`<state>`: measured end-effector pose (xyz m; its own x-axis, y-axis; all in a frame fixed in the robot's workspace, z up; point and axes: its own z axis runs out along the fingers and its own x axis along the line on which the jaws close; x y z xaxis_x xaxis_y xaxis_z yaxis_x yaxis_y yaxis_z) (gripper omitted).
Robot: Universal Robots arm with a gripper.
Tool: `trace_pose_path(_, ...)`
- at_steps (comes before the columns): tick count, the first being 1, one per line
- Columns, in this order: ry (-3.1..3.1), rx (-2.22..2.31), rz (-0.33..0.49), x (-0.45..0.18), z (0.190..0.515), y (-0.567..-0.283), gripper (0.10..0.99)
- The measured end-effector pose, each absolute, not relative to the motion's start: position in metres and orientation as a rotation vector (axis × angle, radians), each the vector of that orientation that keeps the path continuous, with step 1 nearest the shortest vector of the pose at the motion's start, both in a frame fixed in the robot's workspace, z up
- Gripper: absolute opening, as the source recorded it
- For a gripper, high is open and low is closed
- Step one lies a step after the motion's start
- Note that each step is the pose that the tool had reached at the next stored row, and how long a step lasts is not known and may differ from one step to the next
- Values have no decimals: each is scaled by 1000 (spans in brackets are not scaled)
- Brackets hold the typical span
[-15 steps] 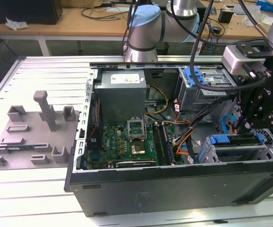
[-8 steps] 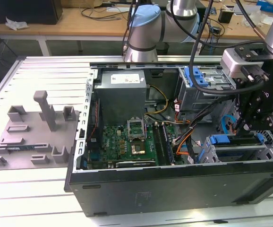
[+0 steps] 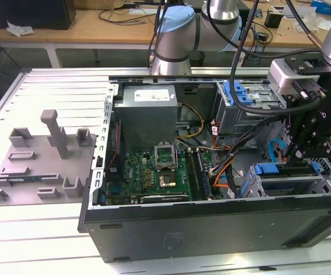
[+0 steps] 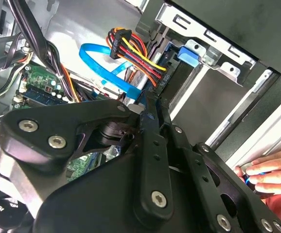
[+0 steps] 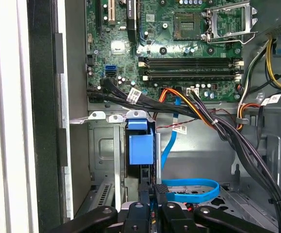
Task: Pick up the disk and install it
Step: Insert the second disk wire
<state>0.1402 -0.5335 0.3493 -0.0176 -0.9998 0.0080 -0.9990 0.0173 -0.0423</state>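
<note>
- Fingers [image 5: 152, 201] appear pressed together; whether they clamp anything we cannot tell.
- We see the blue plastic frame [image 5: 140, 148] standing upright at lower centre, directly beyond them.

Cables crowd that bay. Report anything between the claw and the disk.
Nothing visible: in the first wrist view the claw sits right at the disk, blue-framed, in its bay. A blue flat cable loops close beside the claw, not across.

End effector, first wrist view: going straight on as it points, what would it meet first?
Probably the blue plastic piece on the grey drive cage, directly ahead of the end effector; the blue flat cable lies beside that line. How far off it is, I cannot tell.
</note>
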Motion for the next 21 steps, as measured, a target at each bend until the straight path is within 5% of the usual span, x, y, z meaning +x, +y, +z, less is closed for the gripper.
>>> trace_pose_path(21, 2217, -2179, -66, 135, 339, -533, 161)
